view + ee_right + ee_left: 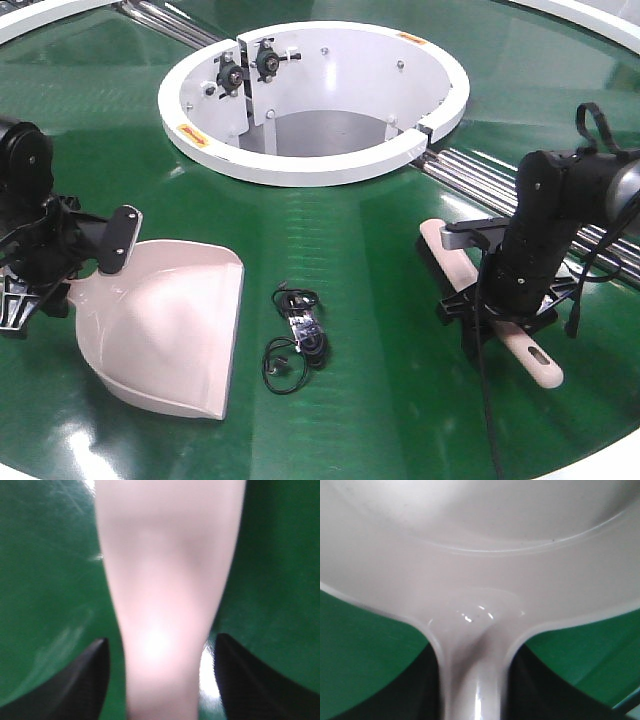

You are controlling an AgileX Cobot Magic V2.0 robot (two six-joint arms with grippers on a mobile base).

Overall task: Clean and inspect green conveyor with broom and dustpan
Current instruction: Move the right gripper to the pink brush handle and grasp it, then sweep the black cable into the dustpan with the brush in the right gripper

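The pale dustpan (pixel 170 320) lies on the green conveyor (pixel 350 230) at the left, its flat lip facing right. My left gripper (pixel 105 265) is shut on its handle; in the left wrist view the dustpan (pixel 480 555) fills the frame and its handle runs between the dark fingers (pixel 420 695) of the left gripper (pixel 472 685), which press against it. The broom (pixel 445 250) lies at the right, its slotted handle end toward the front. My right gripper (pixel 500 300) sits over its middle. In the right wrist view the right gripper (pixel 160 675) is open, with gaps between each finger and the broom (pixel 165 580).
A tangle of black cable with a small circuit board (pixel 298 338) lies on the belt between dustpan and broom. The white ring of the central opening (pixel 310 165) stands behind. Steel roller strips (pixel 480 165) run at the right rear, close to the broom head.
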